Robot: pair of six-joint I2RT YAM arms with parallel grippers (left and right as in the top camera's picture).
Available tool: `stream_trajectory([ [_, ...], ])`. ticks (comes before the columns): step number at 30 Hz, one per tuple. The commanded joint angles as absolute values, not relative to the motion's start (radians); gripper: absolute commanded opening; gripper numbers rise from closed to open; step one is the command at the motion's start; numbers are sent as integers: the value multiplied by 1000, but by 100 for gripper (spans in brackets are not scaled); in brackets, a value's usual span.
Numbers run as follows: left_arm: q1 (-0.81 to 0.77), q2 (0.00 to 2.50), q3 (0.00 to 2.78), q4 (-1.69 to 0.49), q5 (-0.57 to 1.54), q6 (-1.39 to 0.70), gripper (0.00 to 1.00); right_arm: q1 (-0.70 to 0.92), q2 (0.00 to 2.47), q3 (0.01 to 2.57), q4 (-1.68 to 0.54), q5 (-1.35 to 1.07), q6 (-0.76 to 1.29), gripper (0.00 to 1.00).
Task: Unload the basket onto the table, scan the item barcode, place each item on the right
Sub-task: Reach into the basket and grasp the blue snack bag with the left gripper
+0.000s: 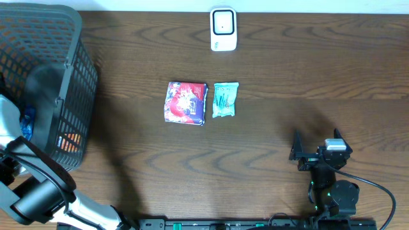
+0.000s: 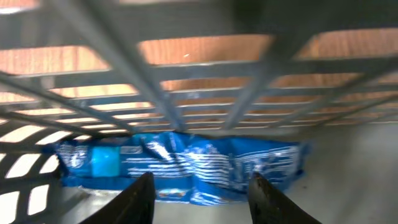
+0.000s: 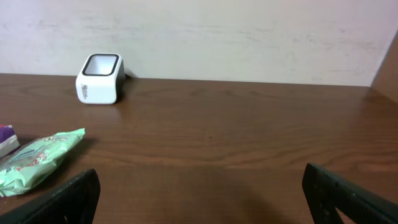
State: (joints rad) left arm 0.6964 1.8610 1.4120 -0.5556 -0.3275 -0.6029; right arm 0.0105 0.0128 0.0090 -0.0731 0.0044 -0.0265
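A blue snack packet lies on the floor of the black mesh basket, against its wall; a bit of blue shows from above. My left gripper is down inside the basket, open, its fingertips just short of the packet and nothing between them. The white barcode scanner stands at the table's far edge, also seen by the right wrist as a scanner. My right gripper rests open and empty near the front right.
A red packet and a green packet lie side by side mid-table; the green packet is at the right wrist view's left edge. Something orange-red lies inside the basket.
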Motion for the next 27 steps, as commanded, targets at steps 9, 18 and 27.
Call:
stream_trajectory([
  [9, 662, 1916, 1404, -514, -350, -595, 59, 20, 11, 6, -75, 9, -16, 99],
  [18, 662, 2010, 1404, -476, -353, -595, 59, 20, 11, 6, -75, 9, -16, 99],
  [27, 662, 2042, 1404, -432, -352, -572, 59, 20, 11, 6, -75, 9, -16, 99],
])
